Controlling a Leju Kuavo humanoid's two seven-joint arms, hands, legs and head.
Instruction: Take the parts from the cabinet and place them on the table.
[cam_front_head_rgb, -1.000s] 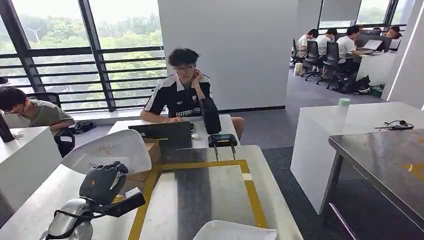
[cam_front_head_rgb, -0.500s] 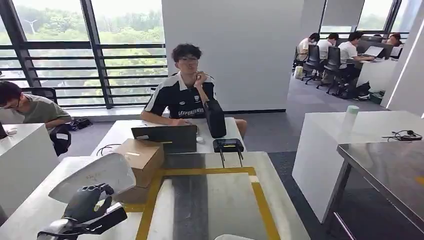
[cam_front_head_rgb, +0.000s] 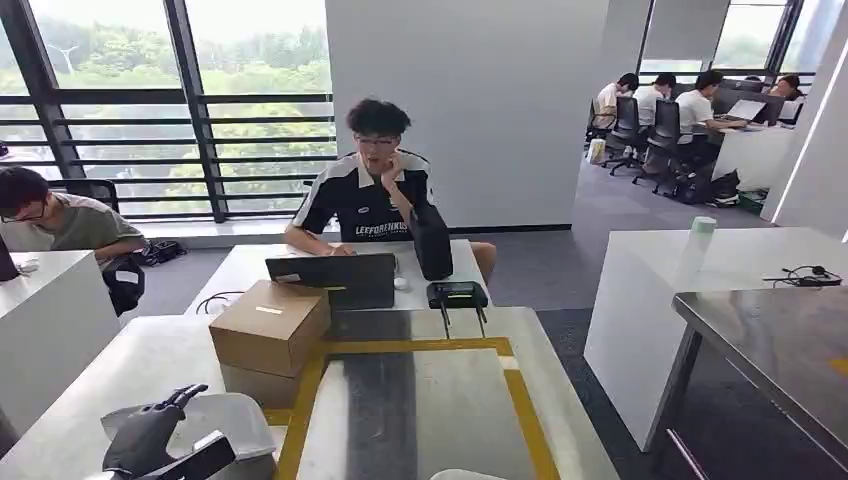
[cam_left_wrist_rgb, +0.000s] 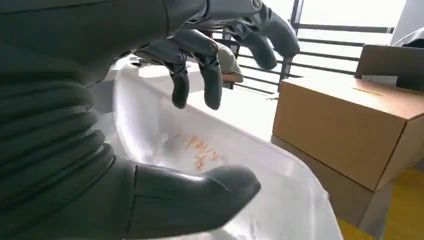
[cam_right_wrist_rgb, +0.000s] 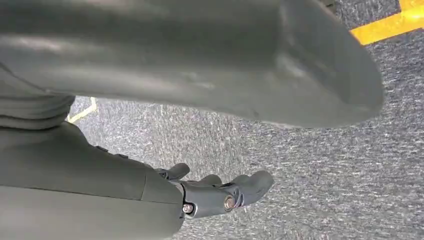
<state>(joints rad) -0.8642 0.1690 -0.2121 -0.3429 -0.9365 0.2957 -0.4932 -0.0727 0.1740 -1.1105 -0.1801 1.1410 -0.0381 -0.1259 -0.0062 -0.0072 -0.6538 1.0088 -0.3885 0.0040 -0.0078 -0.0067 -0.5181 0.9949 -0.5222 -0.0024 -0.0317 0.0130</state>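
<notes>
A white translucent shell part (cam_front_head_rgb: 235, 425) lies low at the near left of the table (cam_front_head_rgb: 420, 400), beside the yellow tape frame (cam_front_head_rgb: 300, 415). My left hand (cam_front_head_rgb: 150, 440) is at the part's left side. In the left wrist view the part (cam_left_wrist_rgb: 215, 160) sits between the thumb (cam_left_wrist_rgb: 200, 195) and the fingers (cam_left_wrist_rgb: 195, 75), which are spread and stand off its surface. The rim of a second white part (cam_front_head_rgb: 465, 474) peeks in at the table's near edge. My right hand (cam_right_wrist_rgb: 220, 192) hangs over grey carpet with nothing in it.
Two stacked cardboard boxes (cam_front_head_rgb: 270, 330) stand just behind the part. A laptop (cam_front_head_rgb: 335, 280), a black bag (cam_front_head_rgb: 430, 240) and a small black device (cam_front_head_rgb: 457, 293) are at the far end, where a person sits. A steel table (cam_front_head_rgb: 780, 340) is to the right.
My left hand has come down with the white part, from raised in front of the boxes to the tabletop, and its fingers have spread. The head camera has tilted slightly.
</notes>
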